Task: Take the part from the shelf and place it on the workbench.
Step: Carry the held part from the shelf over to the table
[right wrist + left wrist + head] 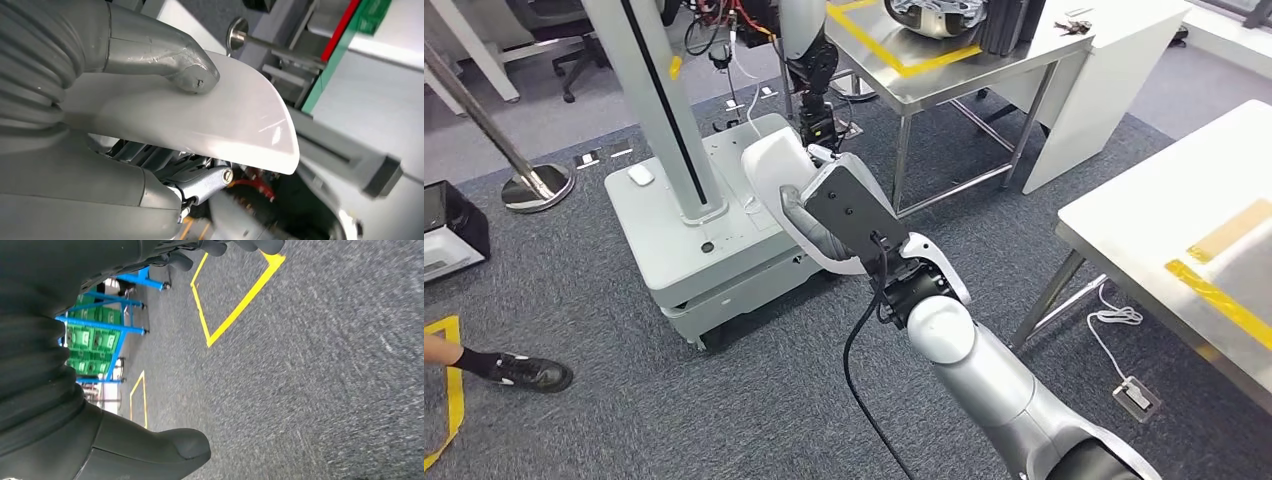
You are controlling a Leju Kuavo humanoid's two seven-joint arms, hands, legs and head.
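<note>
The part (769,165) is a white curved shell. My right hand (824,225) grips it at the end of the outstretched silver arm, above the carpet and a grey machine base. In the right wrist view the grey thumb (165,55) presses on the smooth upper face of the part (235,120), with fingers under it. A steel workbench (1164,220) with yellow tape stands at the right, away from the hand. My left hand (60,365) hangs over the carpet, its thumb (150,450) and fingers (225,246) apart with nothing between them.
A grey wheeled base with an upright column (684,230) stands just under the held part. Behind it is a second steel table (944,70). A person's black shoe (524,372) is at the left. A stanchion foot (536,185) and a floor socket (1136,395) lie on the carpet.
</note>
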